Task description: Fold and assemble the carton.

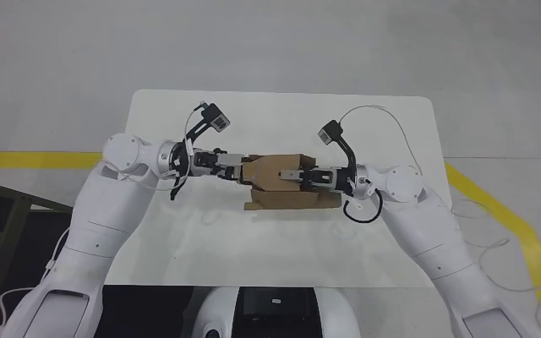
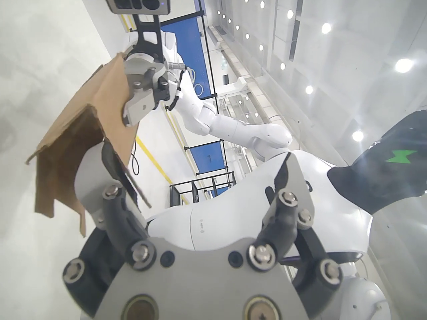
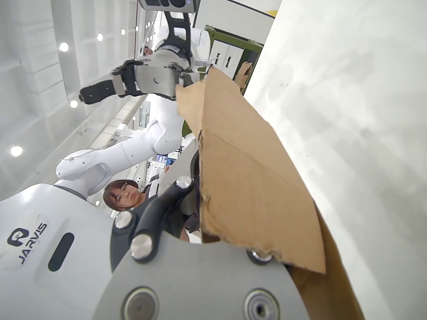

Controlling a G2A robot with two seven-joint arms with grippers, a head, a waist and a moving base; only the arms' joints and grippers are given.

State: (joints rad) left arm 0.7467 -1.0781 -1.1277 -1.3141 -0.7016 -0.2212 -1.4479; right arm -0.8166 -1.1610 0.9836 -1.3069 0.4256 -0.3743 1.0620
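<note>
A brown carton (image 1: pixel 279 179), partly folded, is held up over the middle of the white table (image 1: pixel 169 118) between both arms. My left gripper (image 1: pixel 239 171) is at its left end and stands open. One of its fingers (image 2: pixel 108 164) is tucked inside behind a carton flap (image 2: pixel 83 134); the other finger (image 2: pixel 287 184) is far out in free air. My right gripper (image 1: pixel 292 176) comes in from the right, shut on the carton's top panel (image 3: pixel 247 174). One of its fingers (image 3: pixel 170 198) lies against that panel; the other is hidden behind the cardboard.
Bare table surface lies in front of and behind the carton. A yellow floor line (image 1: pixel 42 159) runs beside the table on the left, and another (image 1: pixel 499 211) on the right.
</note>
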